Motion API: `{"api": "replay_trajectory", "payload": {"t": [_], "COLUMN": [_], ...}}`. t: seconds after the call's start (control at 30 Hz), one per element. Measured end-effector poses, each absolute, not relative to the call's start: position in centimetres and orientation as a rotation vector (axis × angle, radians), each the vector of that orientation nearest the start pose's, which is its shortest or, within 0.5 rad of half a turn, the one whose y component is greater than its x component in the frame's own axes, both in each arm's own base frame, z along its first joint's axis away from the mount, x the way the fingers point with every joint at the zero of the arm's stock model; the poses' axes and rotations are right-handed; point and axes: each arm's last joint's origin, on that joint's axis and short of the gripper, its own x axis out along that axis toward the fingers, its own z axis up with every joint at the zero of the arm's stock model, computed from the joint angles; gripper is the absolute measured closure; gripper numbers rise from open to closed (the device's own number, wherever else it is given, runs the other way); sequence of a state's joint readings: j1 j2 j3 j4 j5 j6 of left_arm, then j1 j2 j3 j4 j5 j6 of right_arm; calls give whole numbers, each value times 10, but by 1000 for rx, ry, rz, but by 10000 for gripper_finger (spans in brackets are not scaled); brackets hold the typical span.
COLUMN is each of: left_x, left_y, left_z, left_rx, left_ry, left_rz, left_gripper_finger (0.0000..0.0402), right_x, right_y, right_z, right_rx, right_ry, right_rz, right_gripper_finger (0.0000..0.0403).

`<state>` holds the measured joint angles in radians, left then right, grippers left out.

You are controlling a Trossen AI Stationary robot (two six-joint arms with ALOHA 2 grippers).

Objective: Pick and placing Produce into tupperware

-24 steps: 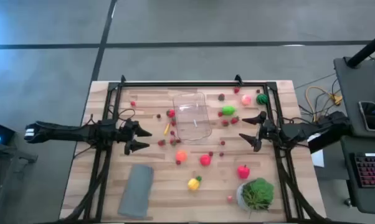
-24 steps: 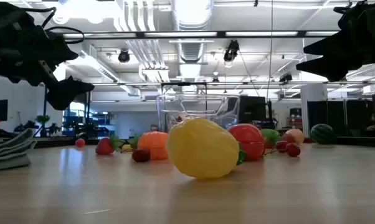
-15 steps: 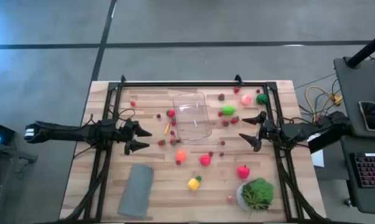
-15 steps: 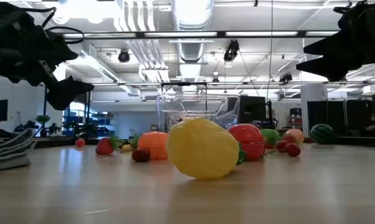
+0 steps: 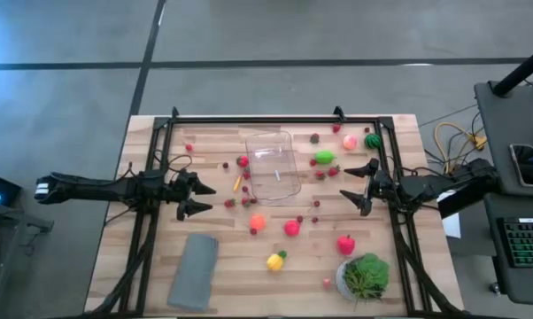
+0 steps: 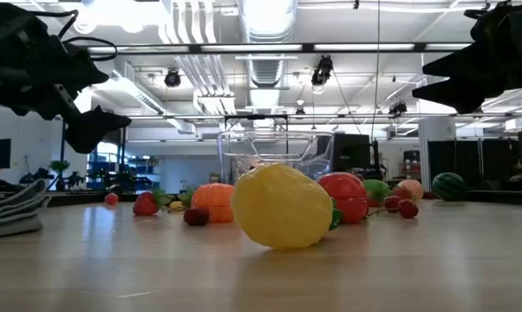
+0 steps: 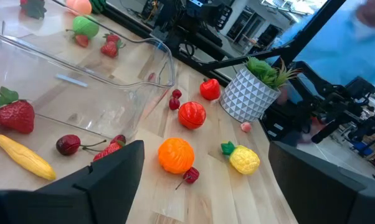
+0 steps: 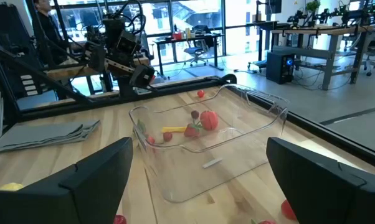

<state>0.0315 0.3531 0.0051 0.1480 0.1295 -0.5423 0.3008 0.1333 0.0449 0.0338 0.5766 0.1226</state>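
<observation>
Two arms wait at the table's edges, one per side, both held level above the wood and aimed inward at each other. Left gripper (image 5: 198,198) sits at the left side of the table, fingers spread wide, nothing between them; its fingertips point right, toward the tupperware (image 5: 274,166). Right gripper (image 5: 361,186) mirrors it from the right side, fingers likewise spread and empty, pointing left. Tupperware stands upright and open-topped in the far-middle of the table, between the two grippers but apart from both; its long axis runs near-to-far, short sides facing the near and far edges. It looks empty in the high view. Produce lies scattered loose on the wood around it. Just left of the container: a strawberry (image 5: 243,161) and a thin yellow piece (image 5: 237,183), the latter lying roughly near-to-far. Just right of it: a green piece (image 5: 324,158), with a pink one (image 5: 350,142) and a dark green round one (image 5: 372,140) farther right toward the far corner. Nearer than the container: an orange piece (image 5: 258,221), a red round one (image 5: 291,228), a red pepper-like one (image 5: 345,245), and a yellow piece with green top (image 5: 274,260). Small dark-red berries dot the gaps. Grey folded cloth (image 5: 193,270) lies near-left; potted plant (image 5: 365,276) near-right.
</observation>
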Motion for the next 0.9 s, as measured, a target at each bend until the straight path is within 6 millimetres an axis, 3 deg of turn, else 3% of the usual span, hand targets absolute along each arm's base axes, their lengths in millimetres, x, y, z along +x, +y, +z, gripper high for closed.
{"api": "replay_trajectory", "payload": {"t": [0.53,0.73,0.9], "left_x": [118,118,118], "left_y": [0,0,0], "left_z": [149,149,149], "left_rx": [-556,-556,-556], "left_ry": [221,221,221], "left_rz": [-41,-41,-41], "left_gripper_finger": [72,72,72], "right_x": [100,100,100], "right_y": [14,13,13], "right_z": [172,173,174], "right_rx": [96,-206,-134], "right_ry": [33,66,47], "right_rz": [-278,-320,-323], "right_gripper_finger": [42,42,42]}}
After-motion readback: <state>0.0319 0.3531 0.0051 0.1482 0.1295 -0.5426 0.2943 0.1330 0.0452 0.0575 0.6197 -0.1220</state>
